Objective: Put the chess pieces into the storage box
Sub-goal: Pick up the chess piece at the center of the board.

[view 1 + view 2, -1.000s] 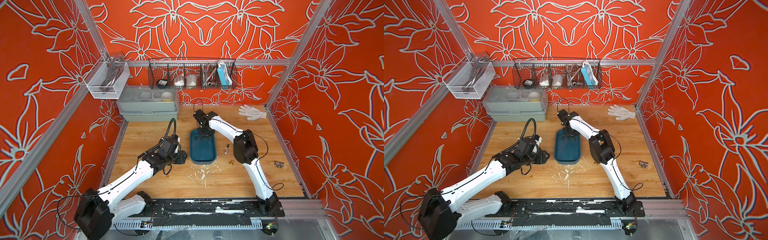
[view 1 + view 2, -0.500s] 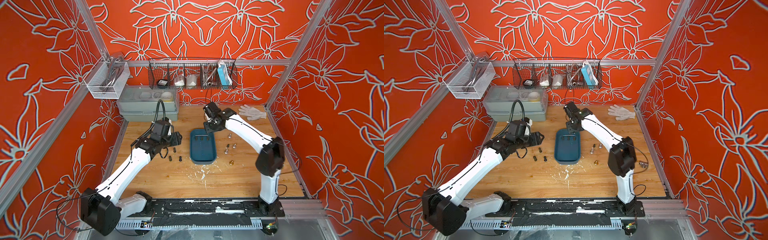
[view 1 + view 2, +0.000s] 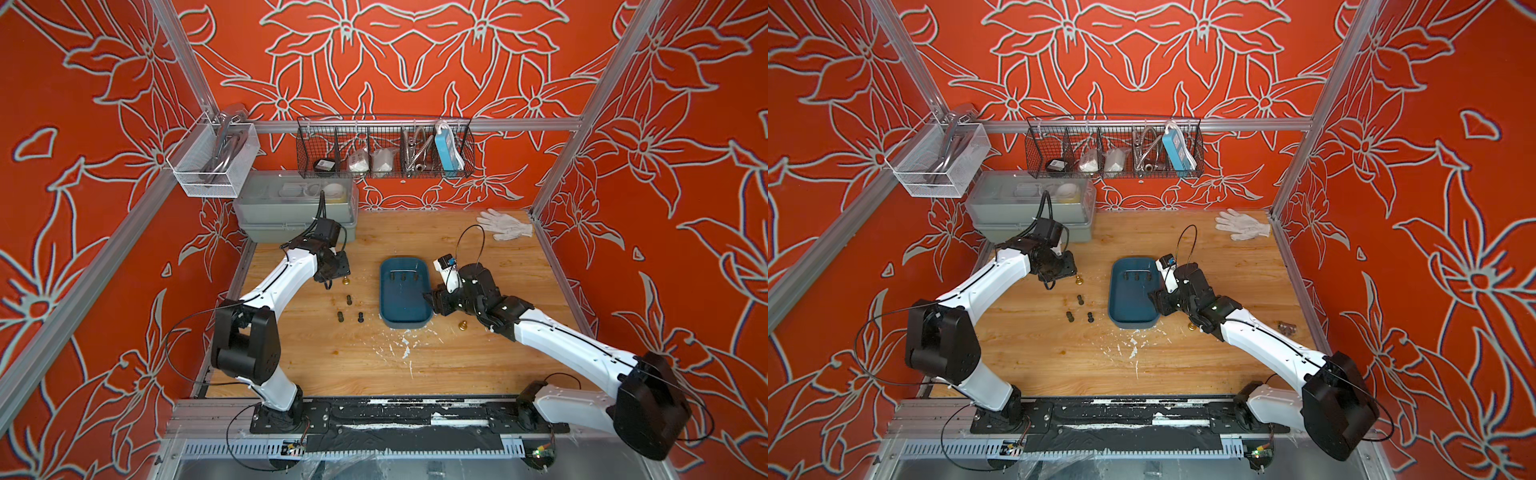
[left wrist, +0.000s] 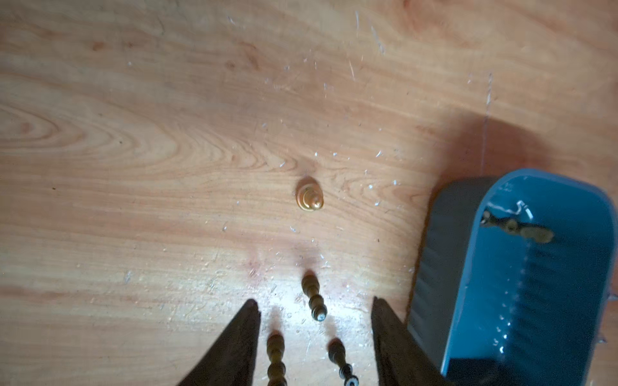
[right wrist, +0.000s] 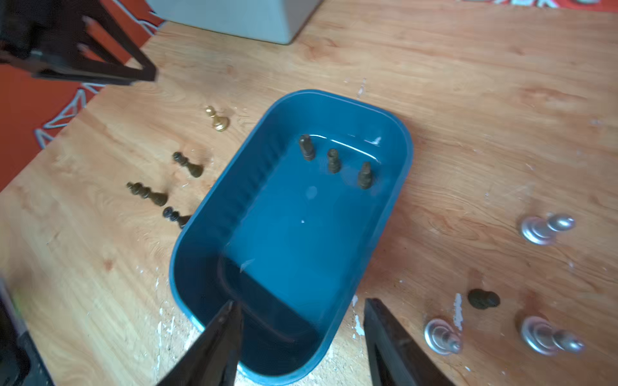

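**Left gripper**: the jaws stand partly apart and grip nothing. The gripper hangs above the table, left of the storage box and clear of it. In the left wrist view, three black pieces show past the fingers. They stand upright on the wood below in a loose group. A gold piece stands farther back, close under the gripper in both top views.

**Right gripper**: the jaws are apart and nothing is held. In the right wrist view one finger lies over the box's near end and the other over bare wood outside the rim. Neither finger touches the wall.

**Storage box:** it sits mid-table without a lid, its long side running front to back. Three dark pieces stand in a row at its far end.

**Right of the box:** three silver pieces stand on the table, apart from one another. They show only in the right wrist view, as the right arm covers them in both top views. A second gold piece stands near the box's front right corner, beside that arm.

**Surroundings:** a grey case sits at the back left. A white glove lies at the back right, well apart from the box.
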Robot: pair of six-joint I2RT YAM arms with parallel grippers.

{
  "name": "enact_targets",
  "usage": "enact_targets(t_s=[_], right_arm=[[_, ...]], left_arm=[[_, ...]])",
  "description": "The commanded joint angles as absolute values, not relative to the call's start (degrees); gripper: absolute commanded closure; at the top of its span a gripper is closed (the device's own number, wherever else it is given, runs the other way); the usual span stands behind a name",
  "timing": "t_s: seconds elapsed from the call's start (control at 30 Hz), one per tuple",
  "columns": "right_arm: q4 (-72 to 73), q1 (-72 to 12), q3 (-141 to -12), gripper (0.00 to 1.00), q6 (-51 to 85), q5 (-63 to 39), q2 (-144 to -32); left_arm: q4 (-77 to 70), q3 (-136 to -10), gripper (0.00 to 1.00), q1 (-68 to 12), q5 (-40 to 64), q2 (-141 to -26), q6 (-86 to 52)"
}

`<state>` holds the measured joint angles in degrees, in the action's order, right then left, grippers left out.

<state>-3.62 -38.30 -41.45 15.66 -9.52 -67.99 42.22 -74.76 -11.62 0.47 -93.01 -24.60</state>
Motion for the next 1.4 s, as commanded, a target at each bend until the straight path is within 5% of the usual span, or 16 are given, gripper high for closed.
enact_targets(t_s=[0.0,0.3,1.1,1.37], right_arm=[[6.8,-39.0,-38.7,0.37,12.3,-12.9,-65.7],[23.9,-42.0,-28.9,0.31,9.5,-19.8,-65.9],[26.3,-44.9,-28.6,0.21,6.6,-20.1,-69.5],[27.3,-45.8,-28.1,0.09,6.0,-18.6,-69.4]], left_arm=[[46.2,-75.1,0.47,-13.9,0.2,-92.6,-23.2],[47.5,-72.7,0.49,-15.5,-0.4,-96.4,-22.6],[44.8,-73.5,0.63,-16.9,-2.5,-105.2,-22.2],[44.3,-73.3,0.71,-16.9,-3.0,-105.9,-22.0]])
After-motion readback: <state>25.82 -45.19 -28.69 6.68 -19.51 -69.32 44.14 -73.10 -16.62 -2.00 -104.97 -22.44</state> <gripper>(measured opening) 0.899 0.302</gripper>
